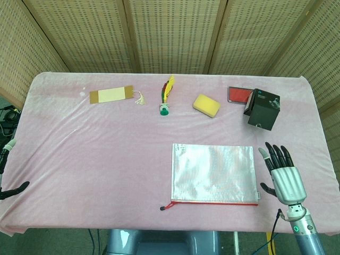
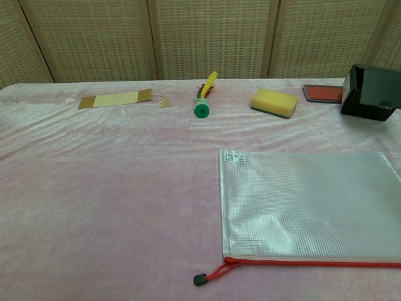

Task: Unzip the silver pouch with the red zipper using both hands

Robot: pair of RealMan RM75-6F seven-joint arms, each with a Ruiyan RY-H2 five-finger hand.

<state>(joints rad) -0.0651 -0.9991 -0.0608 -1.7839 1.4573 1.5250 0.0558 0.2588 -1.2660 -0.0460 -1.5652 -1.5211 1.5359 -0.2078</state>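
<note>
Right hand (image 1: 281, 172) flat beside pouch (image 1: 212, 172)

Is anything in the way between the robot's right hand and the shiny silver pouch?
No. The right hand hovers open just beside the flat silver mesh pouch, with only bare pink tablecloth between them. The black box sits farther back.
</note>
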